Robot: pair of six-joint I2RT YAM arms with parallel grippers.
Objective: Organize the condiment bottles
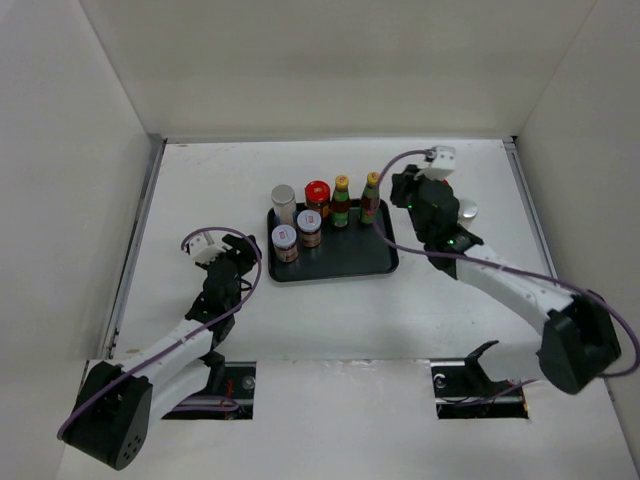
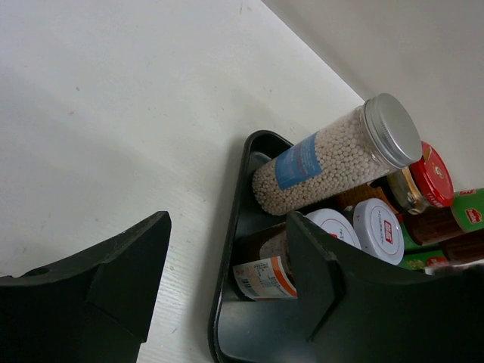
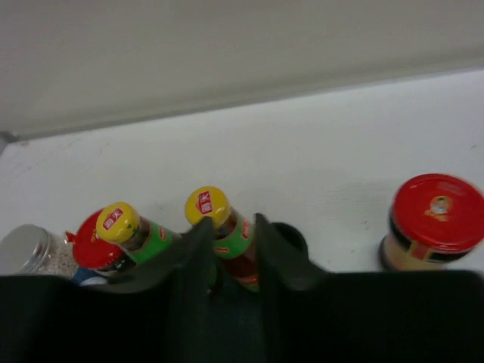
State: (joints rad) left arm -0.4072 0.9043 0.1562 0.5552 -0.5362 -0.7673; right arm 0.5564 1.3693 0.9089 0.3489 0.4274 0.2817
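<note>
right end effector [image 3: 232,224] | raised to the right of rightmost yellow-capped bottle [image 3: 209,206] | contact unclear

I see a flat black tray [image 1: 350,260] lying on the white table [image 1: 330,320], a little behind its middle. Plain white walls [image 1: 330,60] stand around the table on the left, far and right sides.

Black tray [image 1: 350,256]; slim bottle [image 3: 225,229] yellow-capped, green-labelled; red-lidded jar [image 3: 435,219]; silver-lidded jar [image 2: 333,159], blue label
</note>
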